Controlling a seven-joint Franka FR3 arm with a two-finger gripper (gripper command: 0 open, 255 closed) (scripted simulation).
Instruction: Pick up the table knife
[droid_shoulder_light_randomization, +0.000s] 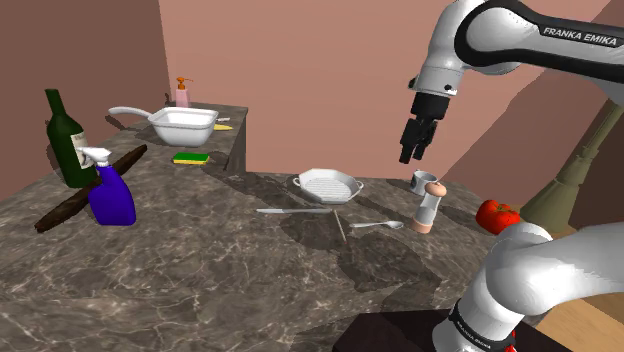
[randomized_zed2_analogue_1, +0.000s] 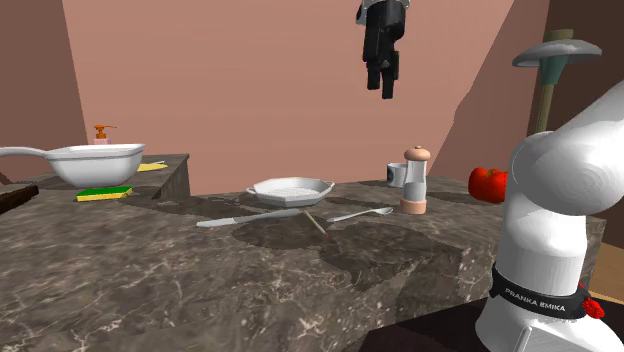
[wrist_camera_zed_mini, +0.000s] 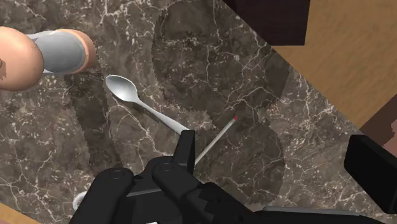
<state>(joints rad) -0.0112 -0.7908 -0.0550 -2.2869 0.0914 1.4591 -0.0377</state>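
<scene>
The table knife (droid_shoulder_light_randomization: 290, 211) (randomized_zed2_analogue_1: 245, 217) is slim and silver and lies flat on the dark marble counter (droid_shoulder_light_randomization: 200, 270), just in front of a white dish (droid_shoulder_light_randomization: 325, 185) (randomized_zed2_analogue_1: 290, 190). My black gripper (droid_shoulder_light_randomization: 410, 150) (randomized_zed2_analogue_1: 386, 85) (wrist_camera_zed_mini: 280, 165) hangs high above the counter, off to the shoulder view's right of the knife and above a spoon. Its fingers stand apart, open, with nothing between them. The silver spoon (wrist_camera_zed_mini: 137, 98) (droid_shoulder_light_randomization: 378, 225) and a thin stick (wrist_camera_zed_mini: 219, 137) lie below the hand.
A pepper grinder (droid_shoulder_light_randomization: 428, 208) (wrist_camera_zed_mini: 44, 54), a small cup (droid_shoulder_light_randomization: 422, 181) and a tomato (droid_shoulder_light_randomization: 497, 215) stand at the shoulder view's right. A green bottle (droid_shoulder_light_randomization: 65, 140), blue spray bottle (droid_shoulder_light_randomization: 112, 190) and rolling pin (droid_shoulder_light_randomization: 90, 188) are at the left. A white basin (droid_shoulder_light_randomization: 183, 125) sits behind.
</scene>
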